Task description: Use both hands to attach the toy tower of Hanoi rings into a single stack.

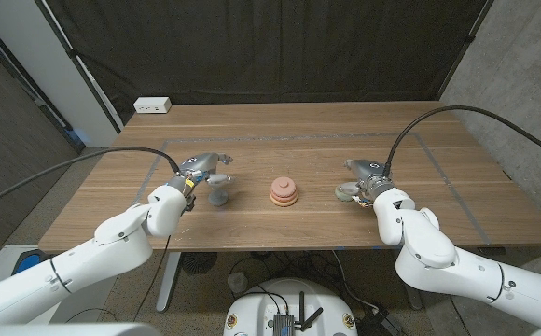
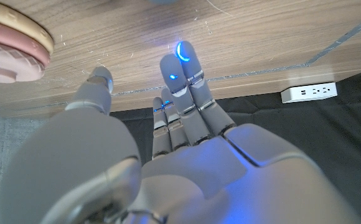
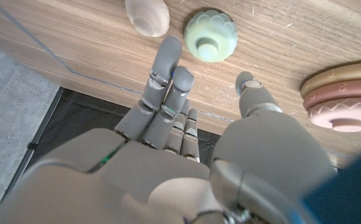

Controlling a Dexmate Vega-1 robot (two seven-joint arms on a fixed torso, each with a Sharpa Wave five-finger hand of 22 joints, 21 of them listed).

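stack: pink and tan scalloped toy rings (image 1: 284, 192) at mid wooden table (image 1: 308, 126) | left hand (image 1: 202, 171) fingers apart, holding nothing, over a grey-blue piece (image 1: 219, 195) | right hand (image 1: 367, 177) fingers apart, holding nothing, near pale green ring (image 3: 211, 35), cream oval piece (image 3: 147, 17) | no legible writing

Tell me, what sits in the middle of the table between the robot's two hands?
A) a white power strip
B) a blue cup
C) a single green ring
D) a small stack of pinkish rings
D: in the head view the stack of pinkish rings stands alone at the table's middle, with the left hand and the right hand apart from it on either side.
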